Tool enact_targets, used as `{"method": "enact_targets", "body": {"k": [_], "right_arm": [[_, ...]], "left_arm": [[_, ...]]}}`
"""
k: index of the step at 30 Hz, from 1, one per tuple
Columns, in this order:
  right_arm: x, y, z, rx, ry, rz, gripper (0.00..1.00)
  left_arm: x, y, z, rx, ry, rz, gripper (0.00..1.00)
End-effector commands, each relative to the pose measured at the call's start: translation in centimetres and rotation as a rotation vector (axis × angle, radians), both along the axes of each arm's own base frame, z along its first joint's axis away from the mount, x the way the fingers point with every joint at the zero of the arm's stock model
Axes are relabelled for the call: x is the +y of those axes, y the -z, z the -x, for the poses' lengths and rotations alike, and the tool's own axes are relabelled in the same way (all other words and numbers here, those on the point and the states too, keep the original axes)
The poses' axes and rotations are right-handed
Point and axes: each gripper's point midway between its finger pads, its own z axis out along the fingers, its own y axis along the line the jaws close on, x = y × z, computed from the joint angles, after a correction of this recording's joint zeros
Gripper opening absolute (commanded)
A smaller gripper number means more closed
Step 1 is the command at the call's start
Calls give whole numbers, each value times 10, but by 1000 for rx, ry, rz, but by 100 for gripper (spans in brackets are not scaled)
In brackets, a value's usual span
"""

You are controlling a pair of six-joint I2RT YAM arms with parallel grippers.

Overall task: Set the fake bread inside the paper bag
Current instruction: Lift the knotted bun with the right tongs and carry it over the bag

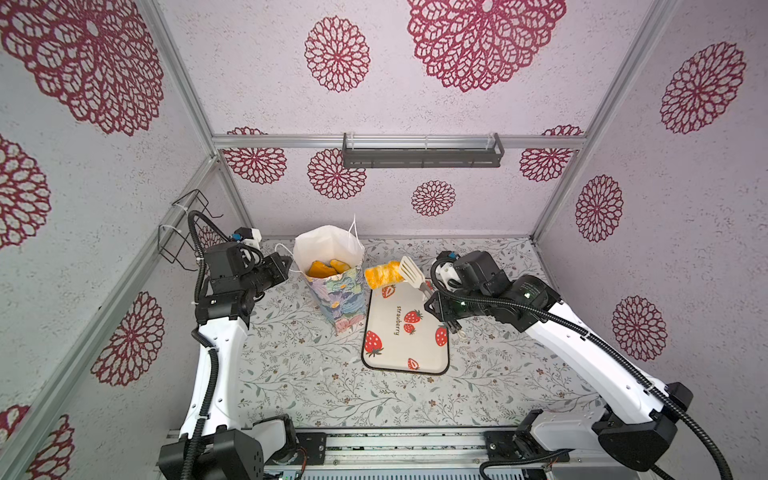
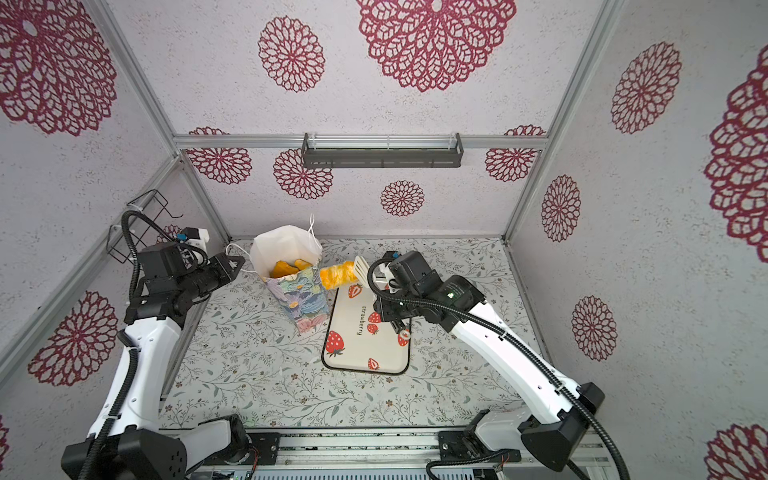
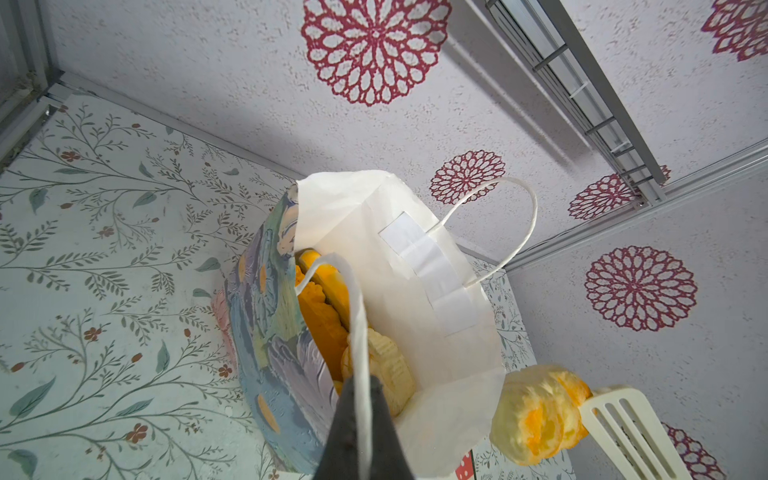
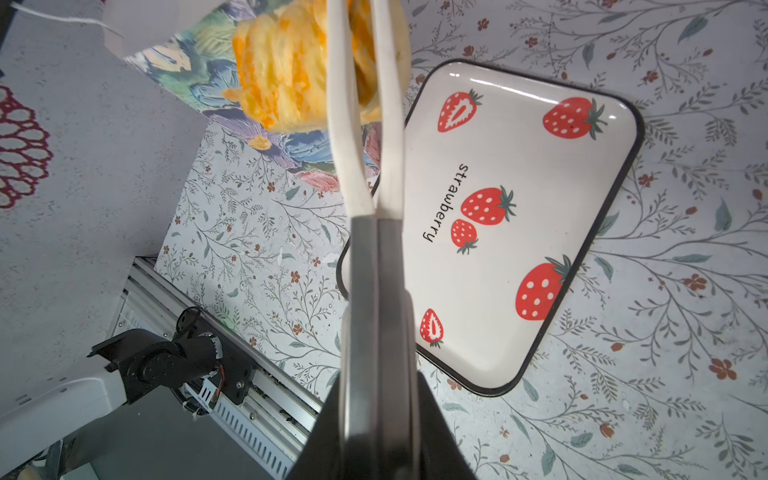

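Braided loaf (image 1: pixel 381 275) pinched in white slotted tongs (image 1: pixel 409 271), held in air just beside rim of paper bag (image 1: pixel 338 297), near far end of strawberry tray (image 1: pixel 409 353); contact with bag unclear. Right fingers (image 4: pixel 440 449) closed on steel tong handles, only bases in frame, hidden under arm in both top views. Left fingers (image 3: pixel 343 436) closed on bag's cord handle (image 3: pixel 359 332). Orange pastries (image 1: pixel 326 268) inside bag, mostly hidden by wall; count unclear. Bag stands on worktop (image 1: pixel 291 374).

The paper bag (image 1: pixel 332 291) stands toward the back of the table (image 1: pixel 291 374), with bread (image 1: pixel 322 268) inside it. The tray (image 1: pixel 415 353) lies just right of the bag. A loaf (image 1: pixel 380 275), caught in tongs (image 1: pixel 409 270), hangs just right of the bag's mouth.
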Motion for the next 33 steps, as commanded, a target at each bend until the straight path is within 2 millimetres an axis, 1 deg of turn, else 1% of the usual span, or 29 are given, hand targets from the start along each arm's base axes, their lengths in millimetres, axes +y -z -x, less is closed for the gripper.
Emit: {"method": "enact_targets", "body": {"k": [1,5,11,16,22,29,33], "right_arm": [[4,-38,-8,-105,-19,-55,18],[11,-55,-14,-137,-30,-75,18],[23,-71,-21,-155,-61,-98,18],[32,-80,-25,-165,-81,-109,18],[51,-90,-29,-179,-118,-132,18],[74,-97,-32,-190,-160,-148,18],[85,-97,-36,-189,-174,-150,18]], "left_arm": [[-6,-10,-3,-44,32,6,0],[-7,-11,-3,-44,37,12,0],[-9,-11,-4,-45,46,25,0],[-11,-13,-4,-53,57,36,0],[-13,-14,-4,-60,70,48,0],[-13,-14,-4,-60,70,50,0],[-12,-14,-4,-59,67,48,0]]}}
